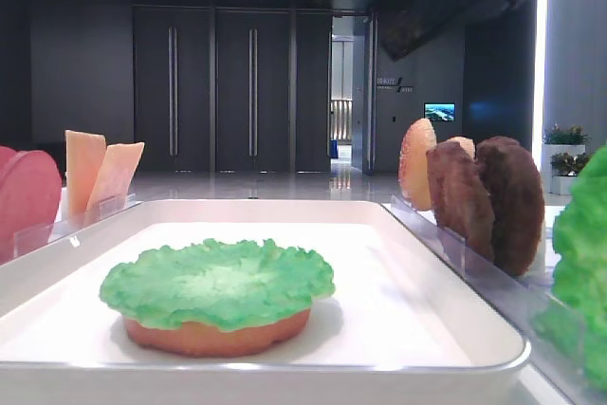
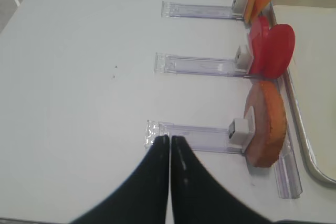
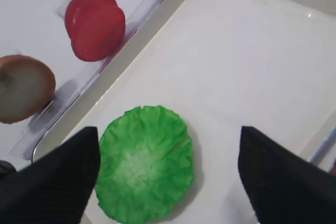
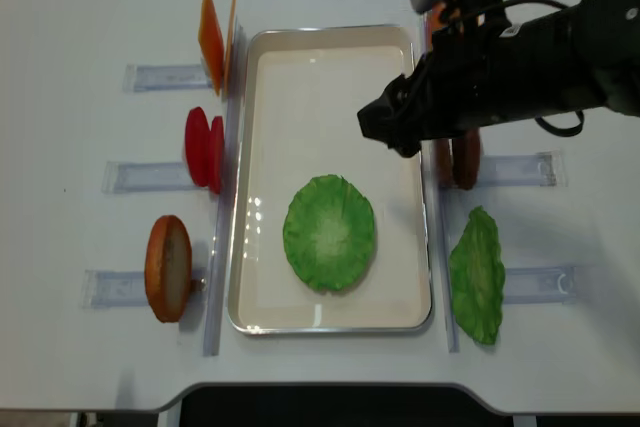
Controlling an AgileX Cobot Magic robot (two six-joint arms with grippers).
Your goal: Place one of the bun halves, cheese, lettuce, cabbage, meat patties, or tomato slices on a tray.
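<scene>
**Lettuce lies on a bun half in the tray, right arm above with its jaws apart**

The tray [image 4: 330, 52] sits mid-bench. In its 6 o'clock half a lettuce [image 4: 329, 233] leaf lies flat; the low exterior view shows it resting on a bun half [image 1: 218, 337], covering the top face.

The right gripper [image 3: 168, 166] hangs over the tray, its two dark fingers [image 3: 47, 182] spread wide to either side of the leaf and touching nothing. From overhead the right arm [image 4: 520, 52] reaches in from 3 o'clock, its tip over the tray's 3 o'clock rim.

The left gripper [image 2: 170, 145] has its jaws pressed together, empty, over the bench at the outer end of a clear holder [image 2: 194, 136].

Along the tray's 9 o'clock side, in clear holders, stand the cheese [image 4: 212, 39] slices at the far end, the tomato slices [image 4: 204, 147] in the middle, and a second bun half [image 4: 167, 267] nearest. On the 3 o'clock side the meat patties [image 1: 493, 201] stand upright, with two more bun halves [image 1: 415, 163] behind them. A second lettuce leaf [image 4: 476, 277] stands at 4 o'clock.
</scene>
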